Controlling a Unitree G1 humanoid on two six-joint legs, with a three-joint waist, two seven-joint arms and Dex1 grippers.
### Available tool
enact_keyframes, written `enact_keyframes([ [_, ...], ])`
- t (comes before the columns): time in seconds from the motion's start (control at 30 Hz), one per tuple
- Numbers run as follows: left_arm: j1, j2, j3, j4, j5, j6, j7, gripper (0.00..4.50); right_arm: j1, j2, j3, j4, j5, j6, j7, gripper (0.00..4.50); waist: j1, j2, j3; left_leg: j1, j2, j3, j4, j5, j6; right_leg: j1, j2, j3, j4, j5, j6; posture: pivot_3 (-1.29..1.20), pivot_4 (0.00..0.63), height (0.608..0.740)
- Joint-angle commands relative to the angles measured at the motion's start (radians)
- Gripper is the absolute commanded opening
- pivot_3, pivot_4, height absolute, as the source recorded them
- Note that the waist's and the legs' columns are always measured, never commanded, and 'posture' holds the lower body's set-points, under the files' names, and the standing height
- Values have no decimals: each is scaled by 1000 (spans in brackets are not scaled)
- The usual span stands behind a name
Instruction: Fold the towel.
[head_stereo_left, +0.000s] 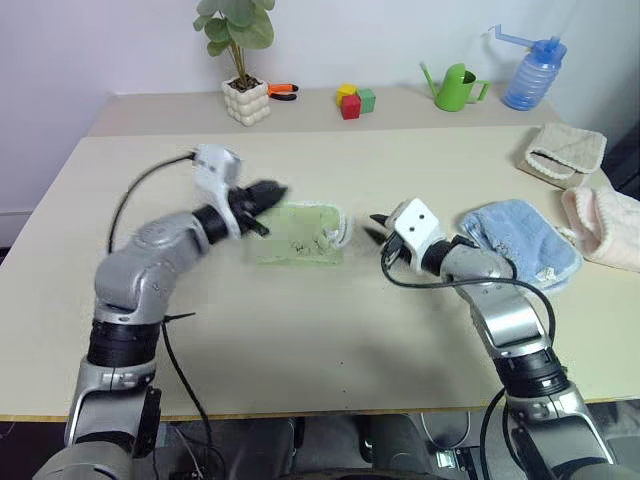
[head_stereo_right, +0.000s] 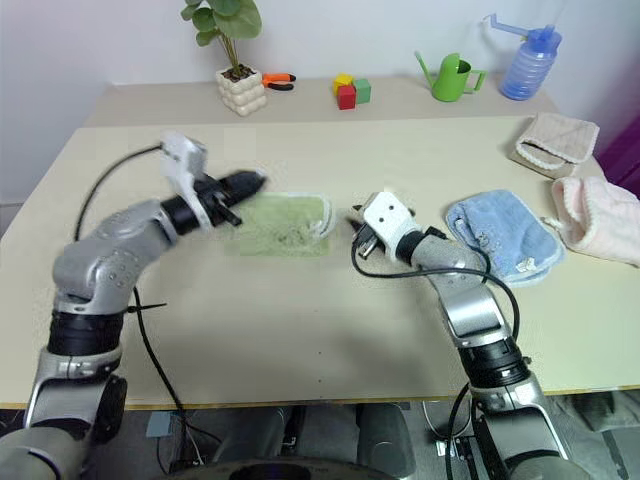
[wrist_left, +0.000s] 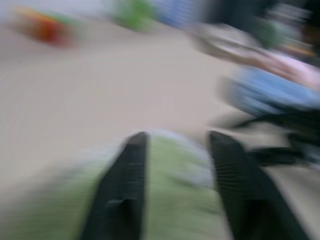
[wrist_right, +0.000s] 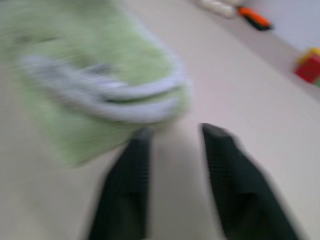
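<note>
- The beige surface (head_stereo_left: 300, 330) runs back to a white wall, with a potted plant (head_stereo_left: 240, 60), coloured blocks (head_stereo_left: 353, 100), a green watering can (head_stereo_left: 456, 88) and a blue spray bottle (head_stereo_left: 533, 72) along its far edge.
- The towel (head_stereo_left: 300, 235) lies folded near the middle (whitish edge toward the right arm).
- The left tool (head_stereo_left: 268, 197) hovers over the towel's left end; its wrist view shows a gap between the fingers.
- The right tool (head_stereo_left: 380, 228) sits just right of the towel, not touching it, fingers apart with nothing between them.
- A light blue towel (head_stereo_left: 525, 240), a pink cloth (head_stereo_left: 605, 225) and a beige cloth (head_stereo_left: 565, 152) lie to the right.
</note>
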Motion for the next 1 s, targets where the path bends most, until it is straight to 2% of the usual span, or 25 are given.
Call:
enact_keyframes([
  [0.03,11,10,-17,-8,79,-72,-3,56,-53,47,-46,-40,61,24,-25,0,0,0,0,0,0,0,0,0,0,0,0,0,0,0,0,0,150,732],
  [0.17,83,15,-68,-9,128,-100,-57,56,-106,111,-55,-83,137,101,-22,0,0,0,0,-2,0,0,0,0,0,-2,0,0,-1,0,0,0,150,732],
  [0.27,142,1,-112,-40,150,-101,-79,56,-137,152,-2,-86,161,142,-3,0,-4,0,0,-2,0,0,0,0,0,-2,0,0,0,0,0,0,150,732],
  [0.4,181,-17,-166,-36,220,-110,-54,56,-133,162,118,6,82,165,-8,0,-4,0,0,-3,0,0,0,0,0,-3,0,0,0,0,0,0,150,732],
  [0.57,237,0,-235,-14,319,-155,-69,56,-73,127,179,87,14,162,-23,0,-1,0,0,-3,-1,0,0,0,0,-3,-1,0,0,0,0,0,150,732],
  [0.77,269,-42,-175,-38,296,-165,-55,56,-26,102,153,52,10,186,-36,0,-1,1,-1,-2,0,0,0,-3,5,-2,-1,0,1,0,0,0,150,732],
  [0.9,270,-76,-91,-77,228,-169,-60,56,-25,109,111,15,31,169,-45,0,-1,1,-1,-2,0,0,0,-3,5,-2,-1,0,1,0,0,0,150,732],
  [0.97,238,-104,33,-85,122,-130,-28,17,-31,117,61,-33,82,178,-30,531,1,1,-1,-2,0,0,0,-3,5,-2,-1,0,1,0,0,0,150,732],
  [1.0,223,-110,89,-76,88,-109,-5,277,-33,109,50,-54,94,173,-19,832,1,0,0,-2,0,0,1,-3,5,-3,-1,0,1,0,0,0,150,732],
])
